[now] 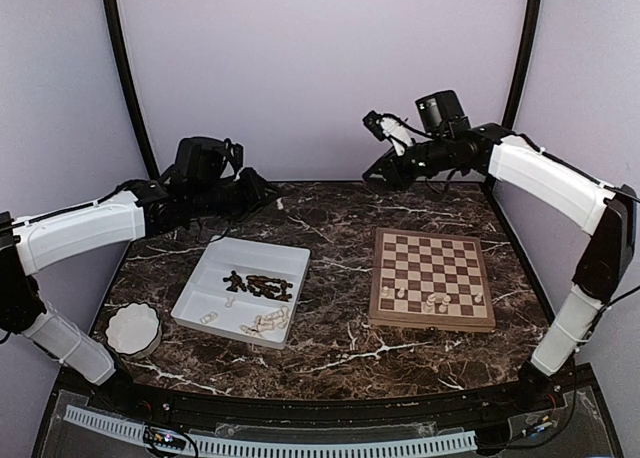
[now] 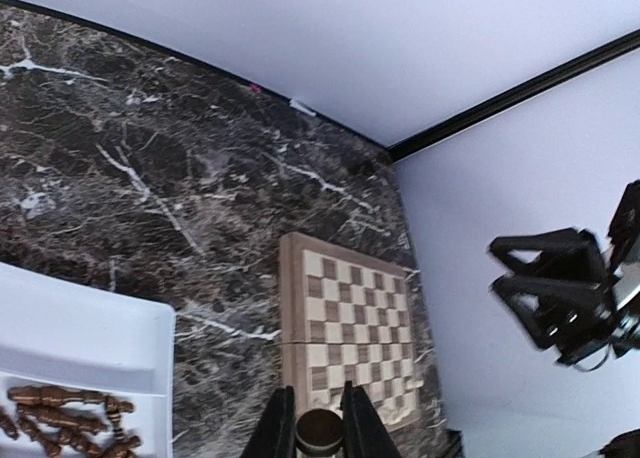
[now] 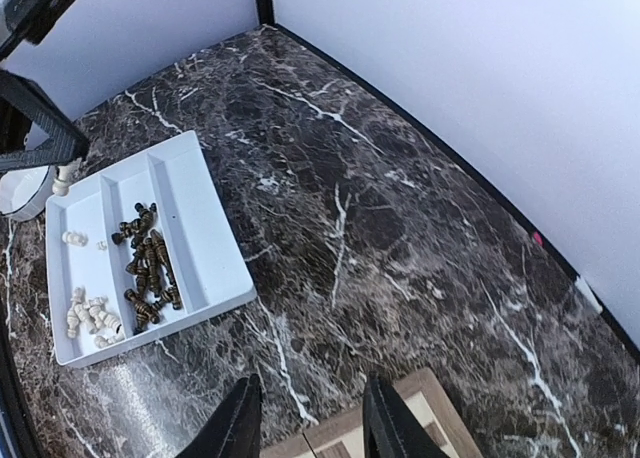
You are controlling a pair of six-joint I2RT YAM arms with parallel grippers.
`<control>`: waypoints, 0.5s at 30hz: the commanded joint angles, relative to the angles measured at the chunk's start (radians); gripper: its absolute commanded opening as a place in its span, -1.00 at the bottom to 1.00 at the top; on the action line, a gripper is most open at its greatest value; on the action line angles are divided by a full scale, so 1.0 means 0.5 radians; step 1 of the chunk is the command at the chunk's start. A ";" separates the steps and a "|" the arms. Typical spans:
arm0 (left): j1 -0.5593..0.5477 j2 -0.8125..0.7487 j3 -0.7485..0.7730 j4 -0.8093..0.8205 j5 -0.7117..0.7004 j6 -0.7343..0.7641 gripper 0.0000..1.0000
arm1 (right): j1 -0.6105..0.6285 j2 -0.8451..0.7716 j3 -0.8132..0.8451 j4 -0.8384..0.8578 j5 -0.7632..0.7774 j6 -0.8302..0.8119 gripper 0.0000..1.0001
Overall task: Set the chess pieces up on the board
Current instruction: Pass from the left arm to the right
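The board (image 1: pixel 431 278) lies on the right of the marble table, with a few pale chess pieces (image 1: pixel 430 300) along its near rows. Dark pieces (image 1: pixel 258 284) and pale pieces (image 1: pixel 268 321) lie in the white tray (image 1: pixel 225 263). My left gripper (image 1: pixel 268 191) hangs high behind the tray. In the left wrist view it (image 2: pixel 320 428) is shut on a pale piece (image 2: pixel 320 433) with a round brown base, and the board (image 2: pixel 350 318) is far below. My right gripper (image 1: pixel 382 148) is open and empty, high behind the board's far left corner (image 3: pixel 425 393).
A white scalloped bowl (image 1: pixel 133 329) stands at the near left, beside the tray. The tray (image 3: pixel 195 218) with dark pieces (image 3: pixel 150 268) and pale pieces (image 3: pixel 90 313) also shows in the right wrist view. Purple walls enclose the table on three sides.
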State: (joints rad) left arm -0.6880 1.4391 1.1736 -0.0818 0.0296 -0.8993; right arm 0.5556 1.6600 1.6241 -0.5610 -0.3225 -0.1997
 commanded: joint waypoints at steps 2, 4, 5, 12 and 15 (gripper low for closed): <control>-0.005 0.012 -0.067 0.562 0.095 -0.480 -0.87 | 0.347 0.068 0.218 -0.006 0.265 -0.024 -0.21; -0.005 0.021 -0.090 0.686 0.124 -0.582 -0.87 | 0.440 0.116 0.268 0.002 0.280 -0.077 -0.20; -0.005 0.027 -0.096 0.748 0.138 -0.610 -0.87 | 0.485 0.136 0.293 0.010 0.290 -0.103 -0.19; -0.005 0.101 -0.141 0.990 0.305 -0.855 -0.89 | 0.715 0.211 0.368 0.108 0.538 -0.261 -0.19; -0.003 0.106 -0.173 1.062 0.338 -0.915 -0.89 | 0.774 0.246 0.412 0.133 0.719 -0.296 -0.19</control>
State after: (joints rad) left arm -0.6880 1.4940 1.1179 0.3367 0.1463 -1.2762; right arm 0.9092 1.7573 1.7866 -0.5503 -0.0948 -0.3042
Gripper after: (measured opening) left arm 0.153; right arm 0.406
